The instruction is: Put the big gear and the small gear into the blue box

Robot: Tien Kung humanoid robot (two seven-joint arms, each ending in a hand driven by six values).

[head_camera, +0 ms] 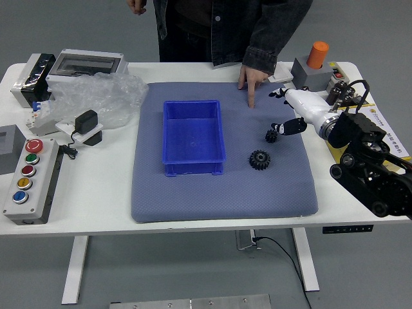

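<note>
The robot's right hand (291, 111) reaches in over the right part of the blue-grey mat (193, 201), its fingers held apart with nothing between them, the thumb just beside the small gear (271, 136). The big gear (259, 159) lies on the mat, nearer the table's front edge and a little left of the small one. Neither gear is in the blue box (193, 140), which sits open-topped left of both, its floor bare. From where I stand, I see a person (219, 26) in a dark jacket at the far side, one hand (252, 81) touching down at the mat's far edge, a finger pointing down onto it, the other (136, 6) hanging beyond the table.
</note>
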